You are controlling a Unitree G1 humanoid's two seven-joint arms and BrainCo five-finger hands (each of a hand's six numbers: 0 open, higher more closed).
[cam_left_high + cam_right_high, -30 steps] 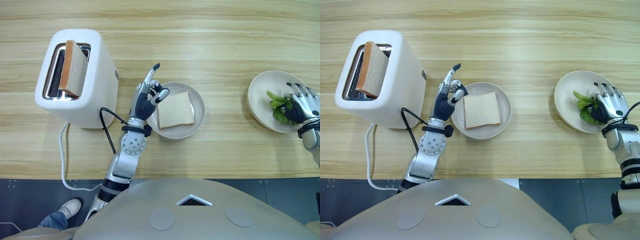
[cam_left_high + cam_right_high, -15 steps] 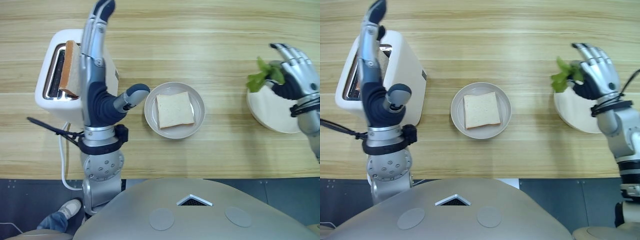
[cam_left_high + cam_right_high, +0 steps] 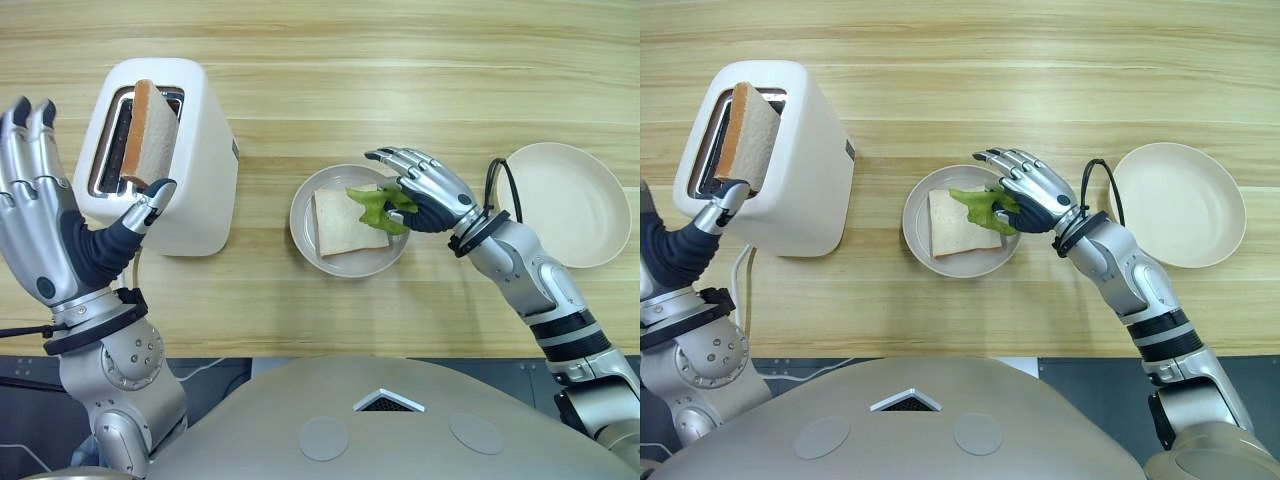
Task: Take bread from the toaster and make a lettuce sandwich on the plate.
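Above the plated white bread slice (image 3: pixel 340 225), the right hand (image 3: pixel 428 190) pinches a green lettuce leaf (image 3: pixel 378 208): light, floppy, tearable, probably best gripped by its edge.

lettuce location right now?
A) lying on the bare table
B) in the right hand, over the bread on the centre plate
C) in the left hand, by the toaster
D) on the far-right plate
B: the right hand grips the lettuce over the bread slice that lies on the centre plate.
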